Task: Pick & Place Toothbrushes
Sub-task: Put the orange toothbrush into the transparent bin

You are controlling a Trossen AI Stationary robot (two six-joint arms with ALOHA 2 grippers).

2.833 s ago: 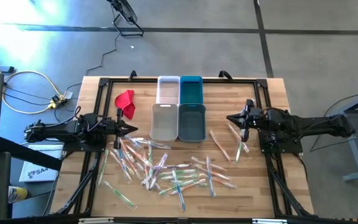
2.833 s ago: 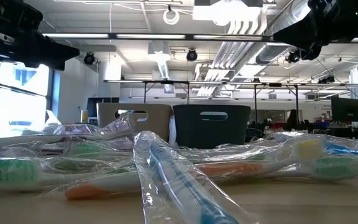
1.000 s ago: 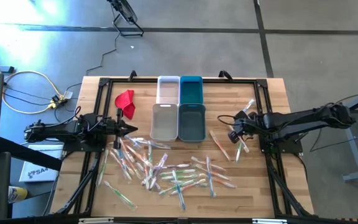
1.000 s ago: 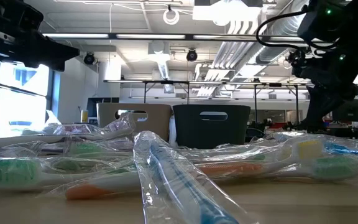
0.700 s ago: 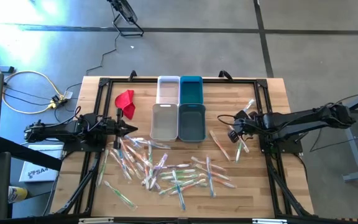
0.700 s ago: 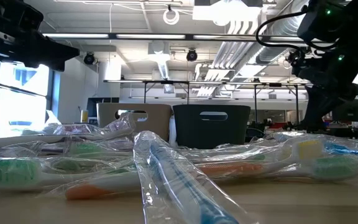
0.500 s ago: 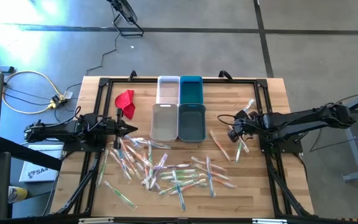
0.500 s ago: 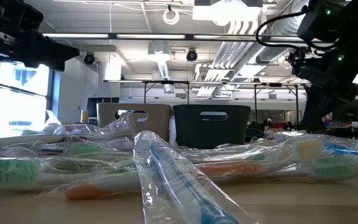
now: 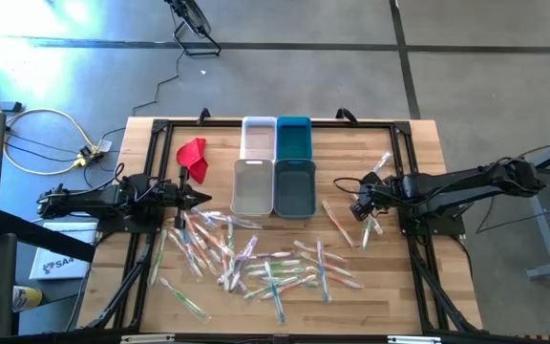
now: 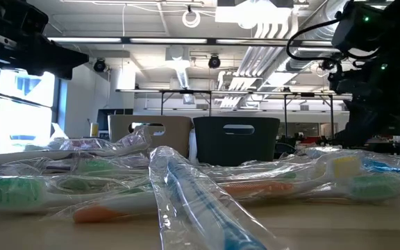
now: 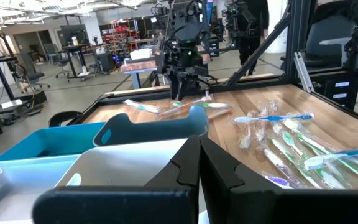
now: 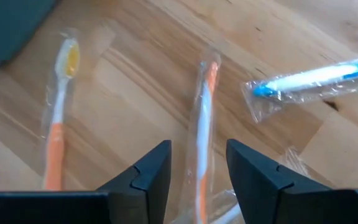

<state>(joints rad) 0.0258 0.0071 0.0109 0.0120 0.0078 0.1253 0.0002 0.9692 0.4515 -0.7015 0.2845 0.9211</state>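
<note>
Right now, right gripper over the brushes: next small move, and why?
Probably lower straight down and close. The right gripper is open, its fingers straddling an orange-and-white wrapped toothbrush lying flat on the table, lined up with the gap but not yet pinched.

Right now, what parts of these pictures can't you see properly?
- Inside the white bin and the dark bin: high view too small, low view shows only their walls.
- How many toothbrushes are in the pile: they overlap and are tiny in the high view.
- The orange toothbrush between the right gripper fingers: its end is cut off by the right wrist picture's edge.
- Left gripper: dark, too small in the high view.
</note>
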